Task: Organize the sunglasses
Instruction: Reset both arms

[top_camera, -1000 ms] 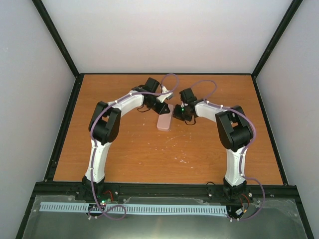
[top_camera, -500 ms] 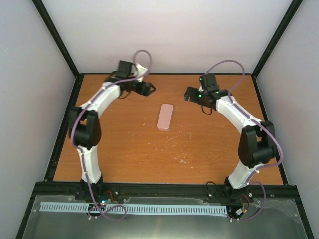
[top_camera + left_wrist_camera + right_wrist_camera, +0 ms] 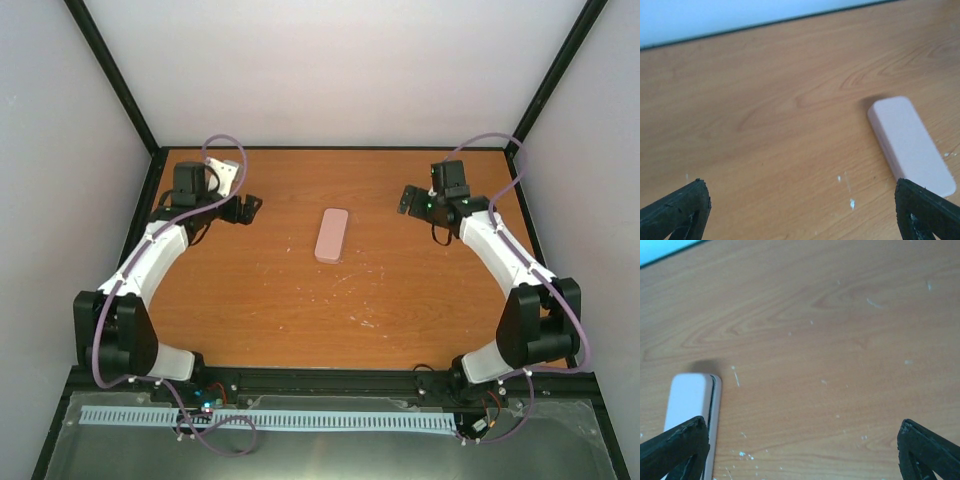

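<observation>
The sunglasses show in no view. A closed pink case point(image 3: 331, 235) lies on the orange wooden table point(image 3: 300, 300), near its middle. My left gripper point(image 3: 248, 208) hangs open at the far left of the table, well left of the case, with nothing between its fingers. My right gripper point(image 3: 408, 200) is open too, off to the right of the case, and empty. The left wrist view has the case point(image 3: 910, 145) at the right, beside one of its black fingertips point(image 3: 920, 210). In the right wrist view the case point(image 3: 690, 400) lies at the lower left.
Black frame rails point(image 3: 130, 250) run along the table's sides, with white walls behind and beside it. Small white specks point(image 3: 365, 322) dot the wood in front of the case. Both arm bases sit at the near edge.
Both arms have swung out from the case to the table's sides. Both grippers have gone from shut to open. The case has stayed where it was.
</observation>
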Tool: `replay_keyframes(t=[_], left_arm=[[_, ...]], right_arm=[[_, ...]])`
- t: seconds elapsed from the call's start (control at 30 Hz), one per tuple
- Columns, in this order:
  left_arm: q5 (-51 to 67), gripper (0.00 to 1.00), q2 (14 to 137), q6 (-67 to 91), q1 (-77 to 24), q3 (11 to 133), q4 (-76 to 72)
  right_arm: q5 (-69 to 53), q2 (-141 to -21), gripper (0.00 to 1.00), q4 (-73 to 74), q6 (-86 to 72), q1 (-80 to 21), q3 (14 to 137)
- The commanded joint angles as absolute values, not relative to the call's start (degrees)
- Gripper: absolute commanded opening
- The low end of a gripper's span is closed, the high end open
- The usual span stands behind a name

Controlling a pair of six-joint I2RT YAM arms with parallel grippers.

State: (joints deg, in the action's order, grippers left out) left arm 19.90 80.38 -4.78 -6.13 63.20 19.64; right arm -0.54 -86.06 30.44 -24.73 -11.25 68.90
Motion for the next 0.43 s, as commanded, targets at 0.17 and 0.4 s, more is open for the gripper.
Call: replay_keyframes(t=[0.17, 0.4], left_arm=[[20.52, 1.00, 80.23, -1.83, -4.39, 60.09, 17.58], [21.04, 0.99, 82.76, -2.58, -4.39, 61.80, 18.25]], right_arm=[[3.58, -81.60, 1.00, 30.60, -30.00, -10.99, 62.78], [6.18, -81.50, 1.00, 32.55, -30.99, -10.99, 61.50]])
